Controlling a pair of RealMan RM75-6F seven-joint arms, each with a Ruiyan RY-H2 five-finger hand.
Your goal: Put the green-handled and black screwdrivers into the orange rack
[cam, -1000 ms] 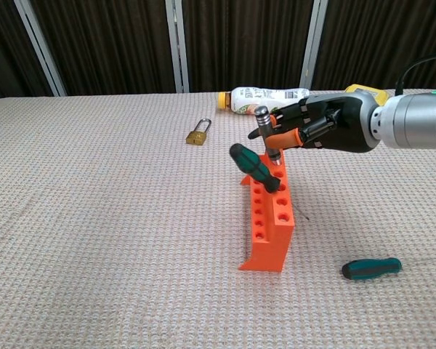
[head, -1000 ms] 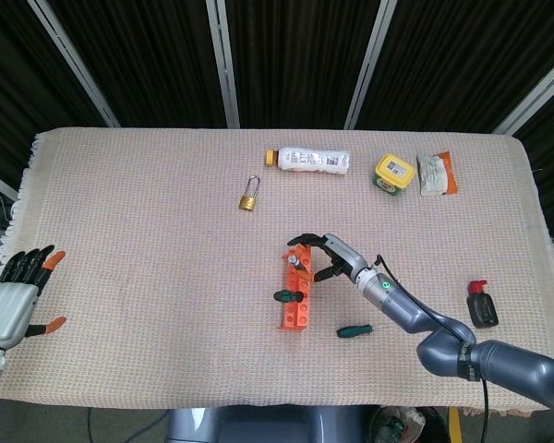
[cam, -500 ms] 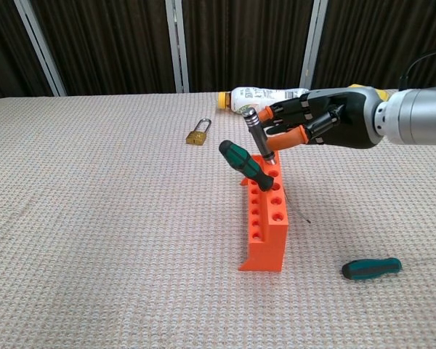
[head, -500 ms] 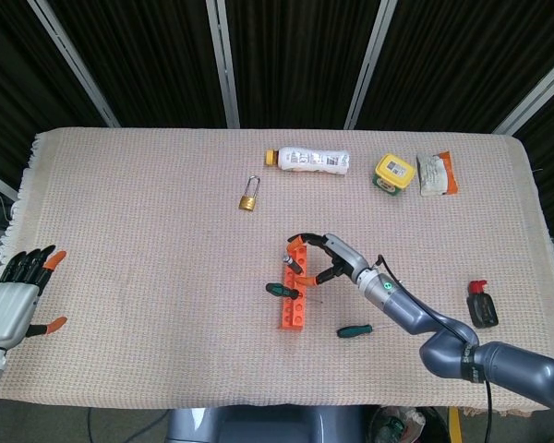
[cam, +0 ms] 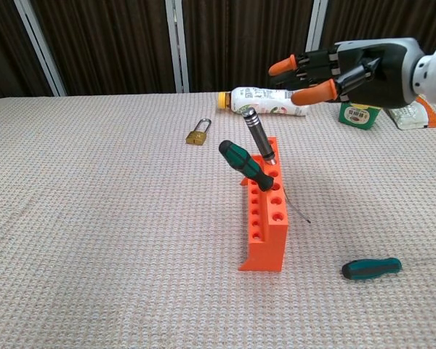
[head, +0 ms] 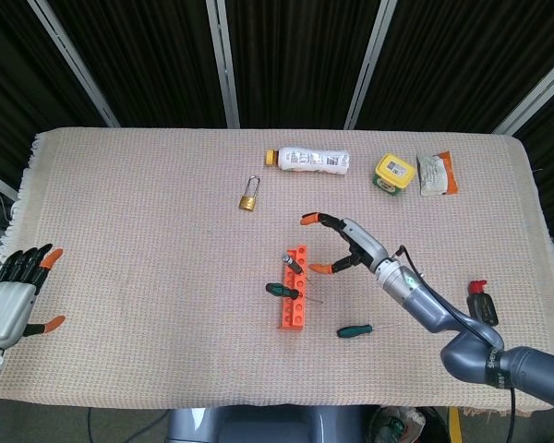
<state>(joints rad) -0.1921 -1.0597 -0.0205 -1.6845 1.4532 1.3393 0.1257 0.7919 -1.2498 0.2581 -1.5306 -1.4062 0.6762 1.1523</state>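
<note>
Black screwdriver [cam: 259,136] sits tip-down in the rack [cam: 267,211], leaning back, with a green one [cam: 245,165] slotted just in front; both stand on their own, below and left of the right hand's [cam: 346,69] fingers, which are spread and holding nothing. Another green screwdriver [cam: 371,268] lies on the cloth [cam: 102,218], so probably that's next. Left hand [head: 14,293] is open too.

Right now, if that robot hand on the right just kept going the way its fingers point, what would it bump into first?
Probably nothing nearby: the right robot hand is open, its fingers pointing over bare cloth between the orange rack and the padlock. Depth is hard to judge.
</note>
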